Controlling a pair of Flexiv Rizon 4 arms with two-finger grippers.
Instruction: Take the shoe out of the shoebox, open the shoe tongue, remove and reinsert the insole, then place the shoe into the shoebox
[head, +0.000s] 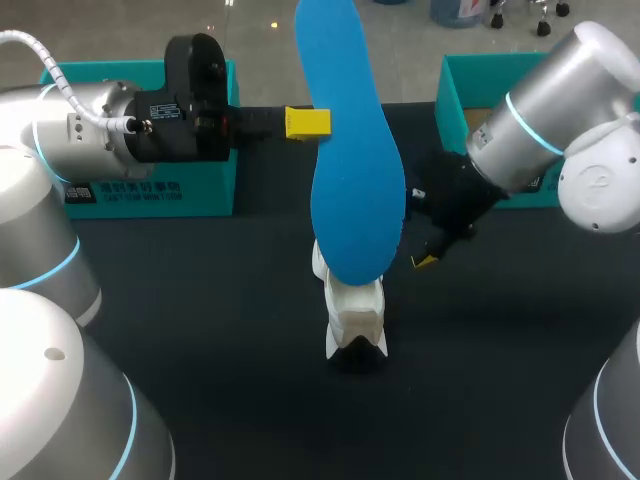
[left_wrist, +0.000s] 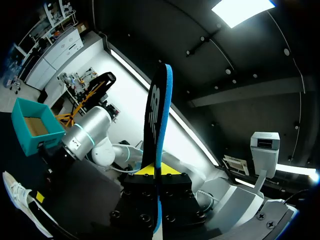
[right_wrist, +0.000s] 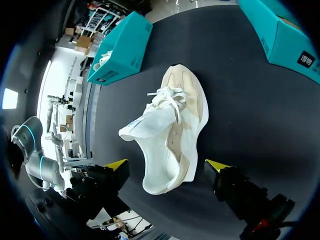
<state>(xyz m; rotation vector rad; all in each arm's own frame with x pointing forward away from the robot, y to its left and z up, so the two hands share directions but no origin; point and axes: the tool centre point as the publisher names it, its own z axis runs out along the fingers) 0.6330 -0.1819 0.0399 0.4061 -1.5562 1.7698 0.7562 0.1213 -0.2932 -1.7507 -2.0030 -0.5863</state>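
The left gripper (head: 312, 122) grips the edge of the long blue foam insole (head: 355, 150), probably light and bendy and best held mid-length, above the white and beige mesh sneaker (head: 352, 310) on the dark worktop (head: 200, 330), while the right gripper (right_wrist: 166, 166) hangs wide open over its heel.

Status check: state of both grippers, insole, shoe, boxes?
Shoe: lying on table.
Insole: out of shoe, held up above table.
Left gripper: shut on insole.
Right gripper: open, fingers flanking shoe heel, not touching.
Left shoebox: open.
Right shoebox: open.
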